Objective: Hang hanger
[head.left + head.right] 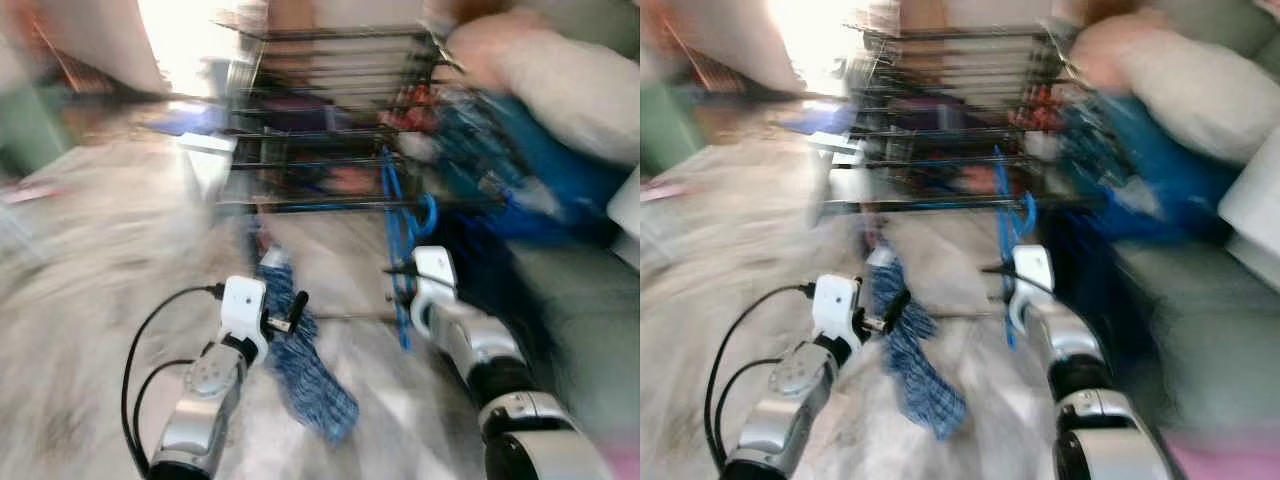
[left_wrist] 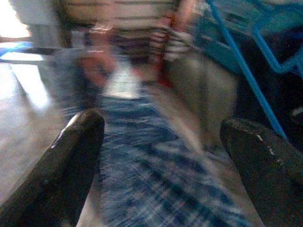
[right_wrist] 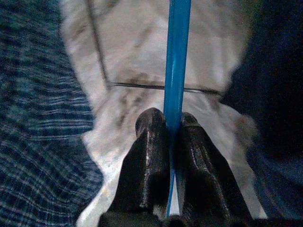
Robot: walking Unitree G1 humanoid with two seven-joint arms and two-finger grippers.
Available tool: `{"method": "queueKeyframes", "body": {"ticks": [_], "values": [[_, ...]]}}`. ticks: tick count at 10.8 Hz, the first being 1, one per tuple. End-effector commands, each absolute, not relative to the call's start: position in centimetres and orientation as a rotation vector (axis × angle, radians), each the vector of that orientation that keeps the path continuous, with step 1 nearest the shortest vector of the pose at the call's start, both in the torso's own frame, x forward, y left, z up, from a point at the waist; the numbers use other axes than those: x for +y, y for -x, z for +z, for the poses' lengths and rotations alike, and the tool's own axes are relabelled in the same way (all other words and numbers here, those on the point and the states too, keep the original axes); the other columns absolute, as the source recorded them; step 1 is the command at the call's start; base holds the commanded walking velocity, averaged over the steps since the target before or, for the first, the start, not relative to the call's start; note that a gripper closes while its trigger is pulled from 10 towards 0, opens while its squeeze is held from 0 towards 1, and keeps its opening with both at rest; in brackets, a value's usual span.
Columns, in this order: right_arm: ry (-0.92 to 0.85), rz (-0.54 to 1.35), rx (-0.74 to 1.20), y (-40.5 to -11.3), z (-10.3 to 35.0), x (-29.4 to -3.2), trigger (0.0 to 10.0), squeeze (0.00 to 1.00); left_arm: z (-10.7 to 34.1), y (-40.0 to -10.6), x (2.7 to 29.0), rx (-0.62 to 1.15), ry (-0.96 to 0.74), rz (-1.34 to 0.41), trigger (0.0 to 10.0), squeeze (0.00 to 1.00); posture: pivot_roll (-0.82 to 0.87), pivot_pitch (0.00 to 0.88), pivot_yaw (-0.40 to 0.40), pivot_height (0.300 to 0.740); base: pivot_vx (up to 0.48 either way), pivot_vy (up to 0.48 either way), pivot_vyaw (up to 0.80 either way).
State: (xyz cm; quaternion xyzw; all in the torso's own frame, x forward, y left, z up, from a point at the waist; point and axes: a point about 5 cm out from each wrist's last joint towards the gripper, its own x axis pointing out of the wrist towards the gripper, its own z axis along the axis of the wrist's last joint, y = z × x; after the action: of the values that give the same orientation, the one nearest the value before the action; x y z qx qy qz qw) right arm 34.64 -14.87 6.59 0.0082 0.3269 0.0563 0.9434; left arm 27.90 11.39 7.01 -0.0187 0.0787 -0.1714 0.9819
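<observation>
- Where the right gripper [image 3: 166, 124] shows in its own wrist view, its two black fingers [image 3: 150, 137] are pressed together on a thin blue bar of the blue hanger [image 3: 176, 61], which runs straight out from between them.
- Seen from the head, that blue hanger [image 1: 400, 250] stands upright just ahead of the right gripper [image 1: 405, 272], its hooked top at the front rail of the drying rack [image 1: 330, 110]; whether the hook rests on the rail is lost in the blur.
- Spread wide, the left gripper [image 2: 161, 156] has its fingers [image 2: 71, 161] well apart and nothing between them; beyond them lies a blue checked cloth [image 2: 156, 175].
- From the head views the left gripper [image 1: 290, 312] is held out low, with the blue checked cloth [image 1: 305, 365] hanging down from the rack just beside it.
- Dark horizontal bars make up the drying rack, which stands on the pale mottled floor [image 1: 110, 300] in front of both arms, with blurred clothes on it.
- At the robot's right sits a grey sofa [image 1: 580, 300], piled with blue fabric [image 1: 540, 170] and a pale cushion [image 1: 570, 80].
- Both head views are heavily smeared by motion.
</observation>
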Motion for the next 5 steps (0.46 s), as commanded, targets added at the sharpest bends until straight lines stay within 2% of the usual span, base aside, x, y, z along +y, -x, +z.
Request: {"method": "queueKeyframes", "body": {"ticks": [1, 2, 3, 5], "values": [[-0.028, 0.125, 0.646, -35.32, 7.37, -14.33, 10.0, 0.00, 7.16, -28.01, 11.54, 0.157, 0.042, -0.350, 10.0, 0.00, -0.04, 0.026, 0.005, 0.740, 0.000, 0.000, 0.00], [-0.040, 0.123, 0.650, -35.57, 7.56, -14.30, 10.0, 0.00, 7.30, -27.98, 11.40, 0.148, 0.054, -0.360, 10.0, 0.00, -0.04, 0.024, 0.002, 0.740, 0.000, 0.000, 0.00], [-0.035, 0.122, 0.647, -35.74, 7.69, -14.25, 10.0, 0.00, 7.36, -27.93, 11.30, 0.144, 0.059, -0.364, 10.0, 0.00, -0.04, 0.023, 0.000, 0.740, 0.262, 0.000, 0.00], [-0.011, 0.134, 0.625, -36.03, 8.05, -13.88, 10.0, 0.00, 7.33, -27.74, 11.26, 0.143, 0.068, -0.365, 10.0, 0.00, -0.04, 0.022, -0.005, 0.740, 0.289, 0.324, 0.00]]}}
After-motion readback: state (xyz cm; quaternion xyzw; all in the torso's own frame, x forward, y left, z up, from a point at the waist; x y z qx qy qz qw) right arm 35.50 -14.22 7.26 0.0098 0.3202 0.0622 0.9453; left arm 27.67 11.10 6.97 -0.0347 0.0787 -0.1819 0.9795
